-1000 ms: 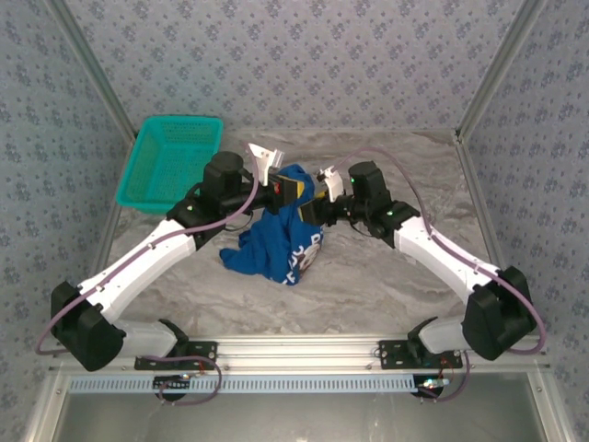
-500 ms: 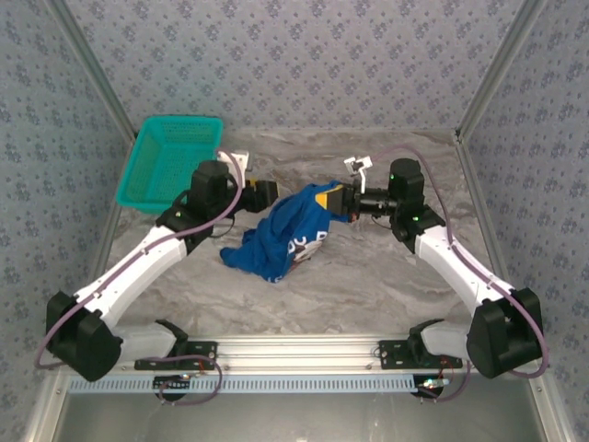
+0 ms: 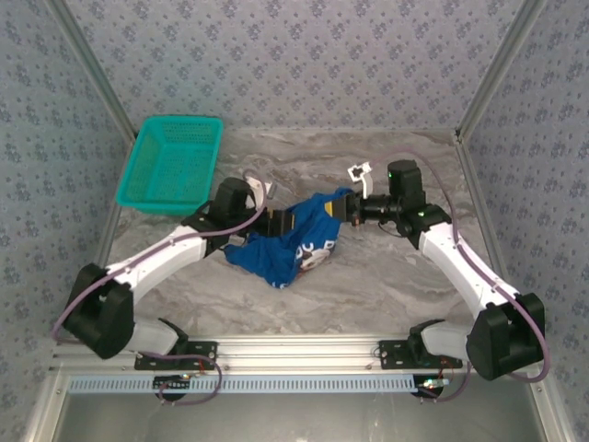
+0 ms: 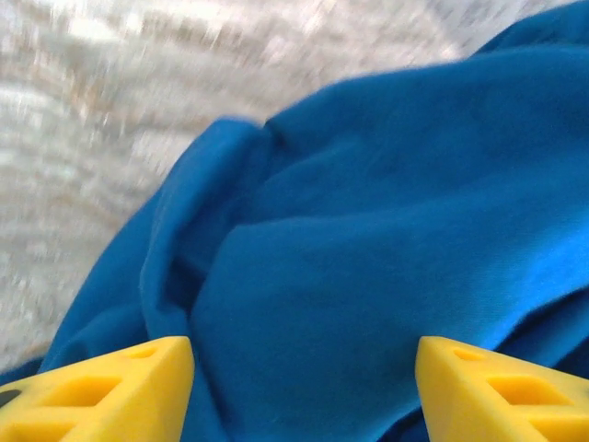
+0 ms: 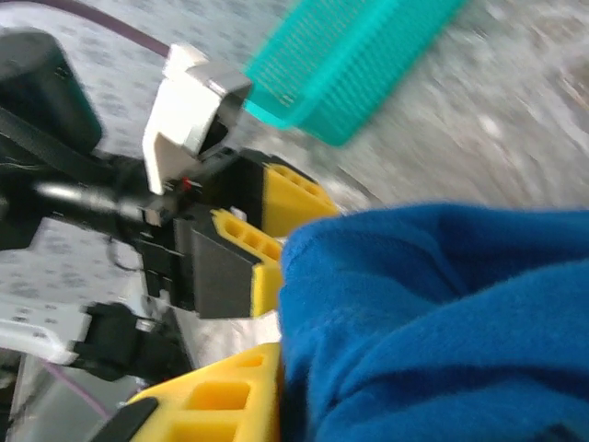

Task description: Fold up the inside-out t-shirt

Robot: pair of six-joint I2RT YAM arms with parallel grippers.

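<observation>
The inside-out t-shirt [image 3: 290,244] is a crumpled royal-blue heap with a pale print, lying mid-table. Its upper right corner is drawn up into my right gripper [image 3: 348,208], which is shut on the cloth. In the right wrist view the blue fabric [image 5: 442,322] presses against one yellow finger [image 5: 230,396] and hides the other. My left gripper [image 3: 281,221] stands open at the heap's left edge. In the left wrist view its yellow fingertips sit wide apart around the left gripper [image 4: 304,387], with blue cloth [image 4: 368,230] just beyond them, ungripped.
A teal mesh basket [image 3: 175,120] sits at the back left, also seen behind the left gripper in the right wrist view [image 5: 350,55]. Bare marbled tabletop [image 3: 386,276] spreads in front of and to the right of the shirt. Metal frame posts flank the table.
My left gripper let go of the shirt, opened, pulled back left, then came in low against the heap. The right gripper carried its corner rightward, and the shirt sank onto the table.
</observation>
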